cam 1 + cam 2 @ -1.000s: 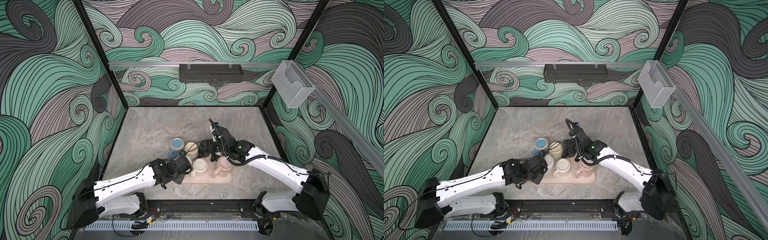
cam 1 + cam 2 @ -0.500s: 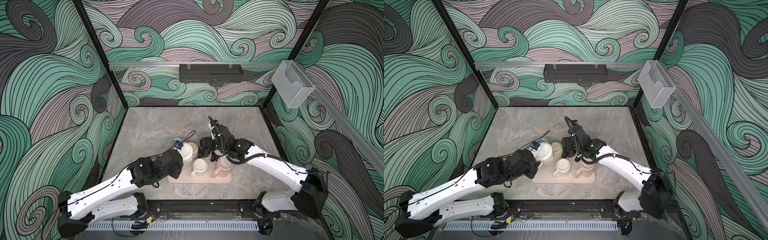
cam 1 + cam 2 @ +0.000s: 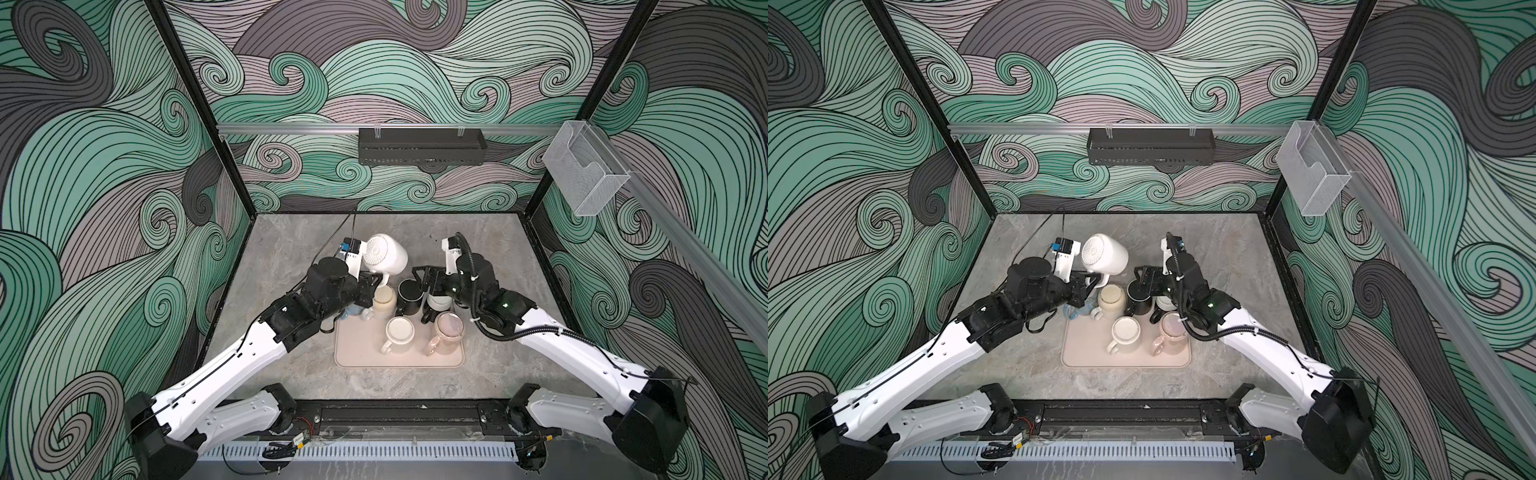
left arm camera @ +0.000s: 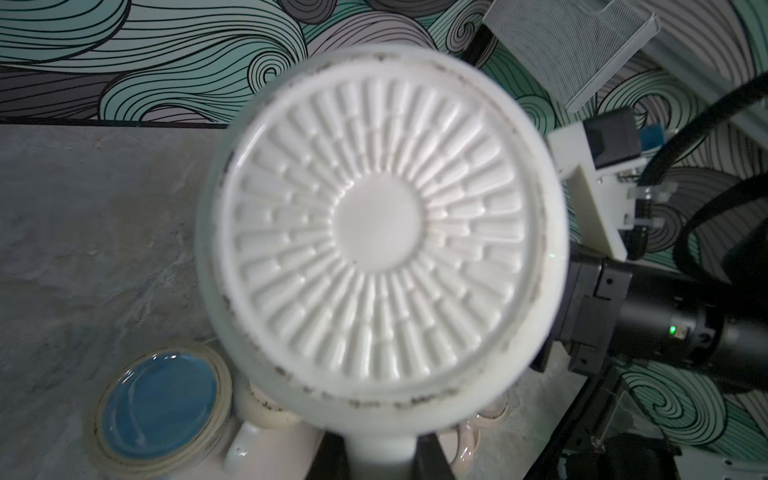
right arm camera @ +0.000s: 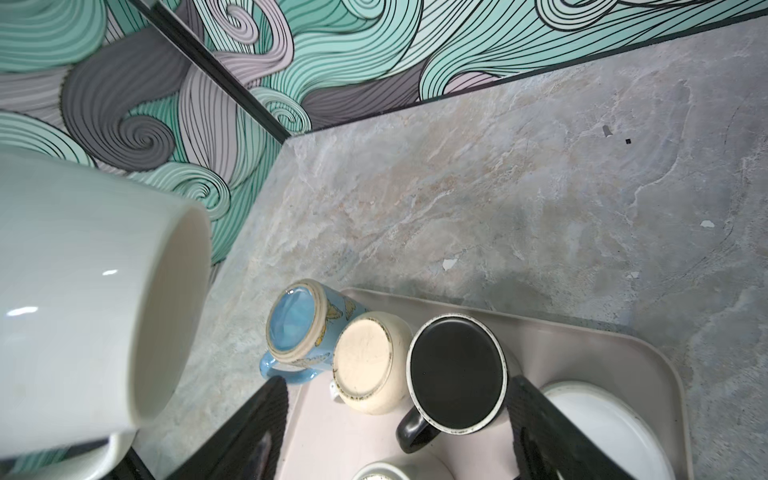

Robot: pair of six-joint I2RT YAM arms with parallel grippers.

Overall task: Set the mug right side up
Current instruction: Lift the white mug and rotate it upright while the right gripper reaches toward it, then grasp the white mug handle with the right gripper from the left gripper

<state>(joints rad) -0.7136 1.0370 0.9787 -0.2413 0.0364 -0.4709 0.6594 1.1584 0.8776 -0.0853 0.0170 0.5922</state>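
Left tool [image 3: 379, 281] gripping white mug [image 3: 384, 258], tipped sideways

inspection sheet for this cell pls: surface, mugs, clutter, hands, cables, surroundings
surface: grey stone-look table with a beige tray lying on it
job's things: white mug in the air, tipped on its side, ribbed base toward the left wrist camera
clutter: blue mug, cream mug and black mug base-up; off-white mug and pink mug also base-up; pale flecks on the table
hands: left hand shut on the white mug's handle; right hand open above the black mug, holding nothing
cables: thin black lead at the left wrist; ribbed hose on the right arm
surroundings: wave-pattern walls, black rack, clear holder
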